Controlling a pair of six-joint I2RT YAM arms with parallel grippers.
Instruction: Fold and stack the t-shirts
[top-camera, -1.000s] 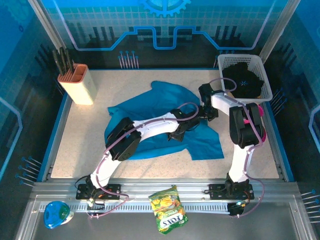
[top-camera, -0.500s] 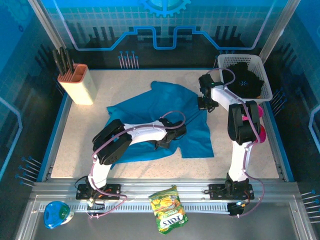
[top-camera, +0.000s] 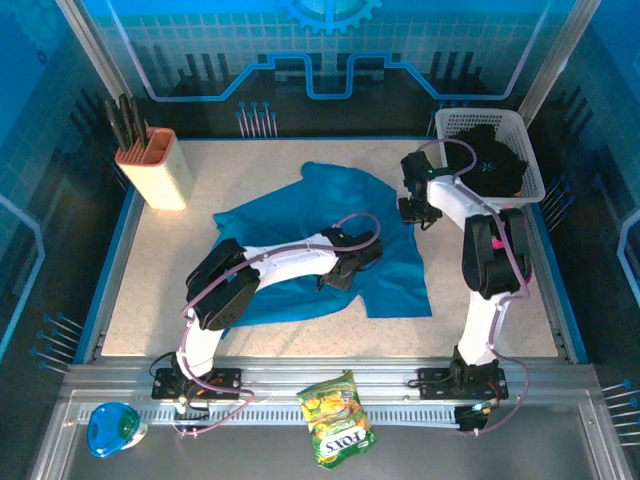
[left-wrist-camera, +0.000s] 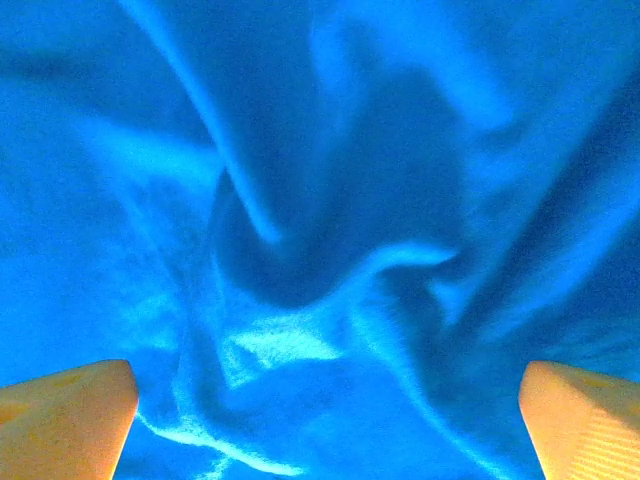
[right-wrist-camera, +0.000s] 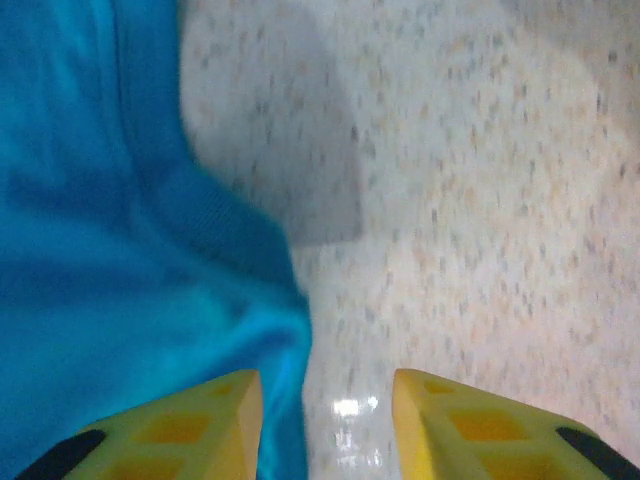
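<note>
1. Two t-shirts: teal t-shirt (top-camera: 290, 215) spread mid-table, black t-shirt (top-camera: 487, 160) bundled in one white basket (top-camera: 452, 122).
2. Two claws: left gripper (left-wrist-camera: 325, 390) spread wide over teal cloth; right gripper (right-wrist-camera: 322, 390) partly spread at the shirt's edge, pinching nothing.
3. One knife block (top-camera: 155, 168), one snack bag (top-camera: 335, 418).
4. Speckled beige table (top-camera: 170, 290), blue-lit walls (top-camera: 200, 50).

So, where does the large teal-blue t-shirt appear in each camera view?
Top external: the large teal-blue fabric t-shirt lies spread at the table's centre.
Left wrist: the creased shirt lies close beneath, beyond the left fingers.
Right wrist: the shirt takes the left side, its edge running down the middle.
Shared landmark: the speckled beige tabletop beside the shirt's right edge, also in the right wrist view.
</note>
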